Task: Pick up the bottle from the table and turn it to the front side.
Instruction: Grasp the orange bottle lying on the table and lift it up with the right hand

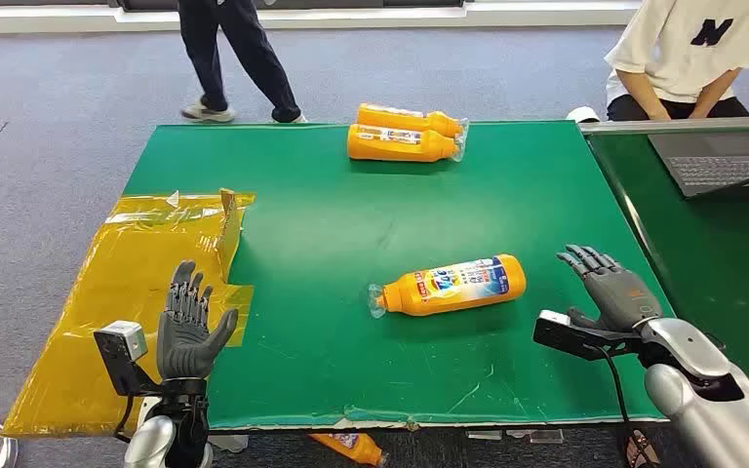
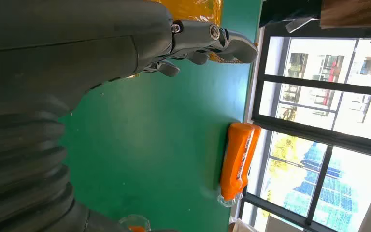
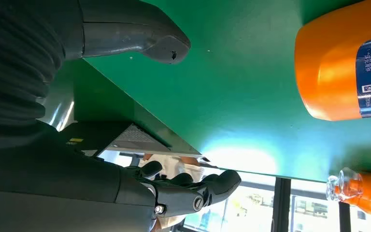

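Both hands hold nothing, fingers spread: the left hand (image 1: pixel 187 327) over the tabletop's (image 1: pixel 322 214) near-left edge; the right hand (image 1: pixel 612 286) beside the bottle's (image 1: pixel 451 285) base; that bottle lies flat mid-tabletop, label up.

Green table (image 1: pixel 332 244) at centre, with yellow tape (image 1: pixel 127 283) over its left edge. An orange bottle (image 1: pixel 449 286) with a blue, white and red label lies centre right; two more orange bottles (image 1: pixel 405 135) sit at upper centre. Dark grey hands at lower left (image 1: pixel 187 327) and lower right (image 1: pixel 612 290) on silver arms. Grey floor (image 1: pixel 49 127)
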`<action>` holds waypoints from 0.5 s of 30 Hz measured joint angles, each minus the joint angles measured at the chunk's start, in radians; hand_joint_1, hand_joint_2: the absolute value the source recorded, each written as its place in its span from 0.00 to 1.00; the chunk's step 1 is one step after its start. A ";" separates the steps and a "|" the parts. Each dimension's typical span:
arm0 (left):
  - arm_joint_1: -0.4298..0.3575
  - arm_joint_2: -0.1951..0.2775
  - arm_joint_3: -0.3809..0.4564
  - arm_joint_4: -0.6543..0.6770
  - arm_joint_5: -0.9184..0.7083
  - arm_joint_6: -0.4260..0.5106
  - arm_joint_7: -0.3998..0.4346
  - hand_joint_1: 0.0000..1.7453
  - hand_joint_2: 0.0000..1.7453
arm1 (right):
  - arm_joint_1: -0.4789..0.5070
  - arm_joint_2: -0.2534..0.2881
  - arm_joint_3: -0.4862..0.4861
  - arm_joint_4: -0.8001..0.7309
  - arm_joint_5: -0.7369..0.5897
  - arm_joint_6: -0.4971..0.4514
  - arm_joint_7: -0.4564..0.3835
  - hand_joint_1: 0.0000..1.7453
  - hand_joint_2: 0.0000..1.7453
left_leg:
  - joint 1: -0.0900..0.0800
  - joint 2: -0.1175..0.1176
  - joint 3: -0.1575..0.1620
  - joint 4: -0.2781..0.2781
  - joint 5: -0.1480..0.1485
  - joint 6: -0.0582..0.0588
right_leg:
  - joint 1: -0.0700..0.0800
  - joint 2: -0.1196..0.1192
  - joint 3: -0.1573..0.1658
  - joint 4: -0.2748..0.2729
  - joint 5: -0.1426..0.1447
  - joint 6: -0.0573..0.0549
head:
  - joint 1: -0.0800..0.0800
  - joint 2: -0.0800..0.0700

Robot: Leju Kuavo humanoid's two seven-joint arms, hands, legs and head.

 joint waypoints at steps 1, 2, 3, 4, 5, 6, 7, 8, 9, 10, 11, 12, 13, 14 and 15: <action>0.000 0.000 0.000 0.000 0.000 -0.001 0.000 0.00 1.00 | 0.000 0.000 0.000 0.000 0.000 0.000 -0.001 0.00 1.00 | 0.000 0.000 0.000 0.000 0.000 0.000 | 0.000 0.000 0.000 0.000 0.000 0.000 | 0.000 0.000; -0.001 0.000 0.000 0.001 0.000 -0.002 0.001 0.00 1.00 | 0.001 0.000 0.000 0.000 -0.001 0.000 -0.003 0.00 1.00 | 0.000 0.000 0.000 0.000 0.000 0.000 | 0.000 0.000 0.000 0.000 0.000 0.000 | 0.000 0.000; -0.002 0.000 0.000 0.001 0.000 -0.005 0.002 0.00 1.00 | 0.001 0.000 0.000 0.000 -0.002 0.000 -0.007 0.00 1.00 | 0.000 0.000 0.000 0.000 0.000 0.000 | 0.000 0.000 0.000 0.000 0.000 0.000 | 0.000 0.000; -0.003 0.000 0.000 0.003 0.000 -0.010 0.004 0.00 1.00 | 0.002 0.001 0.000 0.000 -0.004 0.000 -0.013 0.00 1.00 | 0.000 0.000 0.000 0.000 0.000 0.000 | 0.000 0.000 0.000 0.000 0.000 0.000 | 0.000 0.000; -0.005 0.000 0.000 0.005 0.000 -0.014 0.006 0.00 1.00 | 0.002 0.002 0.000 0.000 -0.007 -0.001 -0.021 0.00 1.00 | 0.000 0.000 0.000 0.000 0.000 0.000 | 0.000 0.000 0.000 0.000 0.000 0.000 | 0.000 0.000; -0.007 -0.001 0.000 0.008 0.001 -0.019 0.007 0.00 1.00 | 0.003 0.004 0.000 0.000 -0.010 -0.003 -0.031 0.00 1.00 | 0.000 0.000 0.000 0.000 0.000 0.000 | 0.000 0.000 0.000 0.000 0.000 0.000 | 0.000 0.000; -0.009 -0.001 0.000 0.012 0.001 -0.022 0.007 0.00 1.00 | 0.003 0.008 0.000 0.000 -0.010 -0.009 -0.041 0.00 1.00 | 0.000 0.000 0.000 0.000 0.000 0.000 | 0.000 0.000 0.000 0.000 0.000 0.000 | 0.000 0.000; -0.012 -0.001 0.000 0.016 0.002 -0.025 0.008 0.00 1.00 | 0.003 0.015 0.000 0.000 -0.008 -0.018 -0.051 0.00 1.00 | 0.000 0.000 0.000 0.000 0.000 0.000 | 0.000 0.000 0.000 0.000 0.000 0.000 | 0.000 0.000; -0.014 -0.002 0.000 0.021 0.003 -0.028 0.008 0.00 1.00 | 0.003 0.025 0.000 0.000 -0.003 -0.030 -0.059 0.00 1.00 | 0.000 0.000 0.000 0.000 0.000 0.000 | 0.000 0.000 0.000 0.000 0.000 0.000 | 0.000 0.000; -0.016 -0.002 -0.001 0.025 0.003 -0.030 0.007 0.00 1.00 | 0.003 0.037 0.001 0.001 0.006 -0.043 -0.066 0.00 1.00 | 0.000 0.000 0.000 0.000 0.000 0.000 | 0.001 0.000 0.000 0.000 0.000 0.000 | 0.000 0.000; -0.019 -0.003 -0.002 0.030 0.003 -0.033 0.006 0.00 1.00 | 0.003 0.050 0.001 0.002 0.015 -0.056 -0.070 0.00 1.00 | 0.000 0.000 0.000 0.000 0.000 0.000 | 0.001 0.000 0.000 0.000 0.000 0.000 | 0.000 0.000; -0.022 -0.003 -0.004 0.036 0.003 -0.036 0.006 0.00 1.00 | 0.003 0.062 0.002 0.003 0.023 -0.067 -0.073 0.00 1.00 | 0.000 0.000 0.000 0.000 0.000 0.000 | 0.001 0.000 0.000 0.000 0.000 0.000 | 0.000 0.000; -0.025 -0.003 -0.005 0.041 0.003 -0.038 0.005 0.00 1.00 | 0.002 0.075 0.002 0.006 0.030 -0.075 -0.077 0.00 1.00 | 0.000 0.000 0.000 0.000 0.000 0.000 | 0.001 0.000 0.000 0.000 0.000 0.000 | 0.000 0.000; -0.028 -0.003 -0.007 0.047 0.003 -0.041 0.003 0.00 1.00 | -0.001 0.087 0.003 0.011 0.034 -0.082 -0.083 0.00 1.00 | 0.000 0.000 0.000 0.000 0.001 0.000 | 0.001 0.000 0.000 0.000 0.000 0.000 | 0.000 0.000; -0.030 -0.004 -0.008 0.053 0.003 -0.043 0.002 0.00 1.00 | -0.006 0.099 0.007 0.018 0.037 -0.086 -0.092 0.00 1.00 | 0.000 0.000 0.000 0.000 0.001 -0.001 | 0.001 0.000 0.000 0.000 0.000 0.000 | 0.000 0.000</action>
